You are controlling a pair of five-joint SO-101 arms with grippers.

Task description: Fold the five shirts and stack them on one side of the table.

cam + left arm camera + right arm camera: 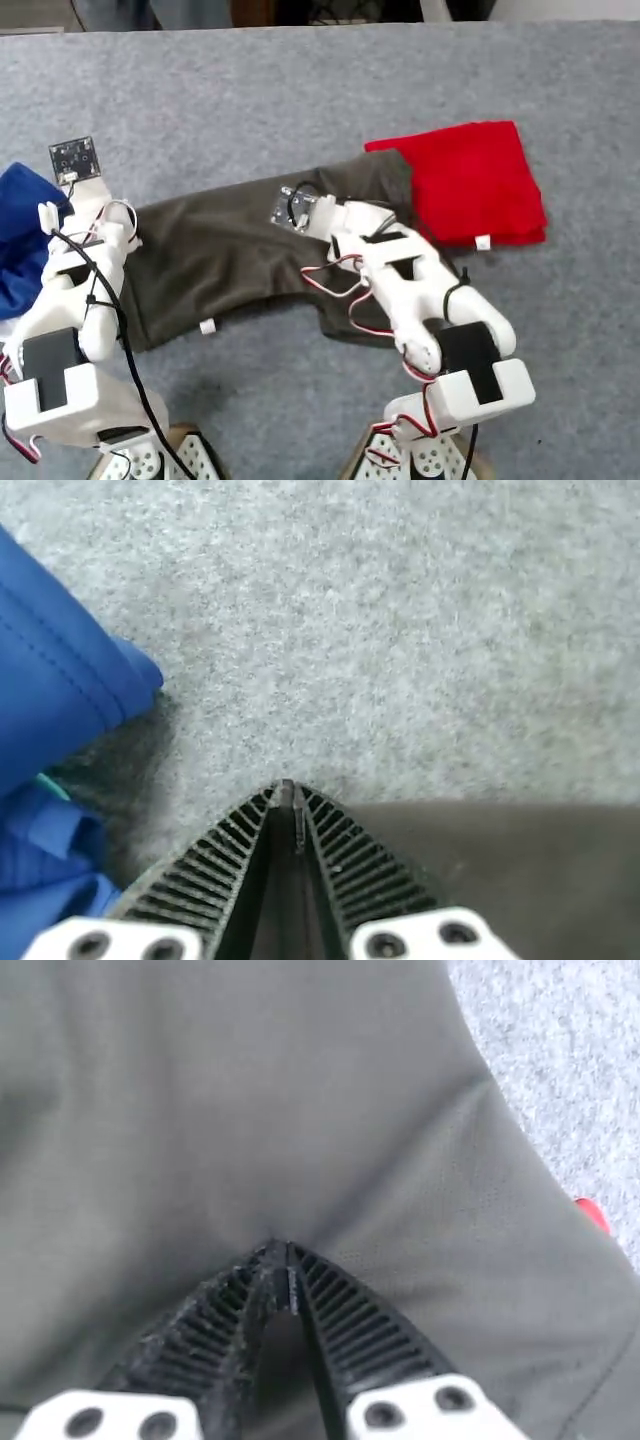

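Dark olive fabric shirt (230, 250) lies spread on grey carpeted table (300, 90), between blue fabric shirt (20, 230) and folded red fabric shirt (475, 185).
Right gripper (285, 1260) rests on its cloth with closed fingers; left gripper (288, 792) fingers are pressed together near its edge.

The desk (300, 90) is a light grey, speckled paler and darker all over. Under the right gripper (285, 1252) the olive shirt (220, 250) is a plain, dull olive-grey without print, with a small white tag (208, 326) at its edge. To that gripper's right, the red shirt (470, 180) is a solid bright red with a white label (483, 241). Left of the left gripper (288, 786), the blue shirt (50, 700) is plain royal blue with darker stitch lines. Both grippers are ribbed black on white mounts. The right arm (410, 280) is white, with red and white wires (330, 270).
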